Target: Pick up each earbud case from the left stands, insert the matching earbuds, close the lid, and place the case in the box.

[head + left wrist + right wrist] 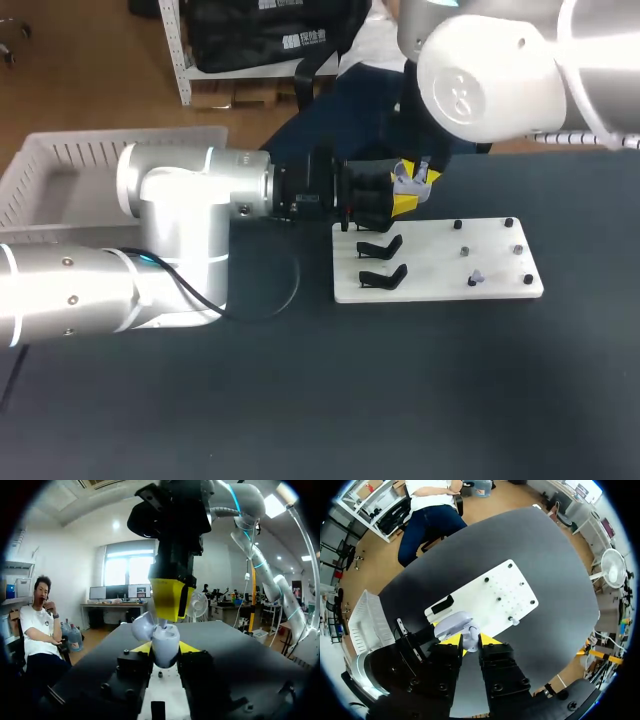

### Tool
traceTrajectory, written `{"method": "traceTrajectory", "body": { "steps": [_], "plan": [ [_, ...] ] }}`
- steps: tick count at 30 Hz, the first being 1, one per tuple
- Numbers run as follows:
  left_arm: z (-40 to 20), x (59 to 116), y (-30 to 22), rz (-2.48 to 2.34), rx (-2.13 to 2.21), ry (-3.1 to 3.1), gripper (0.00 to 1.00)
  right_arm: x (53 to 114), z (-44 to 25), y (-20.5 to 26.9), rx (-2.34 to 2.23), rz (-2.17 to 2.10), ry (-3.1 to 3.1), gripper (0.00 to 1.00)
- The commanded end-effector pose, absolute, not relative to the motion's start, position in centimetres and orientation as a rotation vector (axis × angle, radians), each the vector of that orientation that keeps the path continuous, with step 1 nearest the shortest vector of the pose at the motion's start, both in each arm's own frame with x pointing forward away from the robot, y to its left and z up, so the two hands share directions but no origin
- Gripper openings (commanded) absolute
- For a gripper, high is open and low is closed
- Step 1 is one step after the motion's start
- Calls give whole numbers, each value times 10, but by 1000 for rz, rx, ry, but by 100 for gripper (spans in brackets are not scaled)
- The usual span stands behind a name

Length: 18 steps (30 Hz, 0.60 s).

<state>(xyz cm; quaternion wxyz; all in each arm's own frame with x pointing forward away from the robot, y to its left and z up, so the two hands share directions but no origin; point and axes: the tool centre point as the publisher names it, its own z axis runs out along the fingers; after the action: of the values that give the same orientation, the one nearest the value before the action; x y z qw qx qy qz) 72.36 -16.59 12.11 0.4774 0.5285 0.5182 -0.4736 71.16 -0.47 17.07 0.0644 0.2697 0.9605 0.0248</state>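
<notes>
The left claw (165,648) clamps the pale earbud case (166,641) above the white board (440,268), mouth up, its lid (142,626) swung open sideways. The right claw (168,616) hangs directly above, pinched shut on a small white earbud (162,624).

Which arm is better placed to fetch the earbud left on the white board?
Right, probably. The left gripper holds the open case; the right gripper hangs over it, nearer the earbud.

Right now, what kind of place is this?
Probably a robot test bench: left gripper and right gripper meeting at an earbud case, a white fixture board with black stands, a white box.
</notes>
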Motion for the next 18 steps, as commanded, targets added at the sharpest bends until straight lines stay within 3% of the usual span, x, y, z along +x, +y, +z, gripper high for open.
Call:
{"method": "traceTrajectory", "body": {
  "steps": [1,18],
  "plan": [
    [120,724,-166,-1154,1287,1262,0,710,167,-5,815,78,2898,0],
    [120,724,-166,-1154,1287,1262,0,710,163,-4,819,59,2904,0]
  ]
}}
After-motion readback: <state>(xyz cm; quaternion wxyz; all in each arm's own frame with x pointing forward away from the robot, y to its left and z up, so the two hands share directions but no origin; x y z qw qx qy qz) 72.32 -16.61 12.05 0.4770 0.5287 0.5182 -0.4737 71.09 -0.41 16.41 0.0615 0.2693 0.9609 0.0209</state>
